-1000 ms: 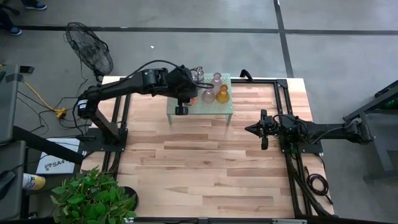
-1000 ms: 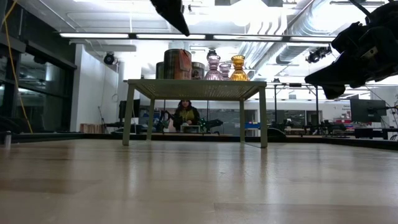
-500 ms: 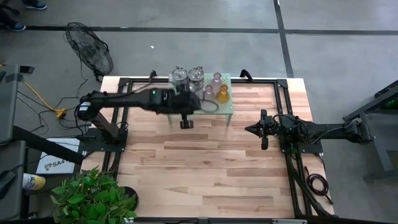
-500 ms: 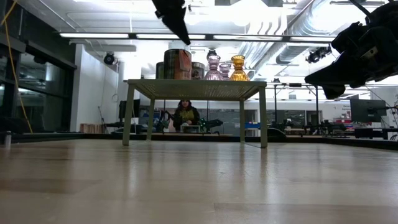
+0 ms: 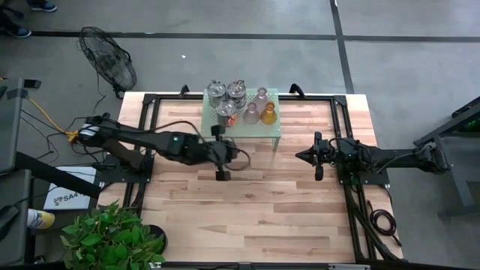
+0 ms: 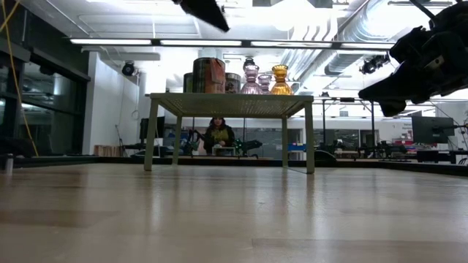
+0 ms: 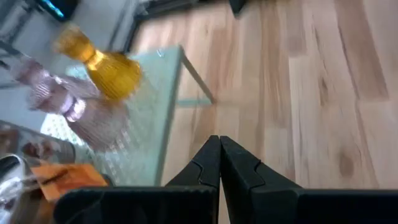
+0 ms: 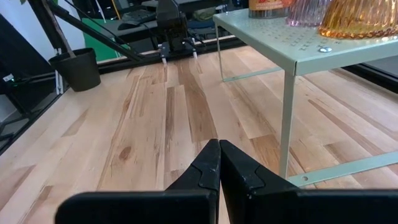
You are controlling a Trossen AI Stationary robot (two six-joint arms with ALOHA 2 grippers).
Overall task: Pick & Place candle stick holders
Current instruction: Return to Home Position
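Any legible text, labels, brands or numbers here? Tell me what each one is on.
"SA": the start of dark lettering on the white sheet on the floor left of the table; the characters after it are too small to read.
Jar-like candle holder: its orange label is too small to read in the low view and blurred in the left wrist view.
Nothing else is legible.

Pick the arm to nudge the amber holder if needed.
Right, probably. The amber holder stands at the right end of the shelf, close to the right end effector; the left end effector hangs off the shelf's front, nearer its left end.
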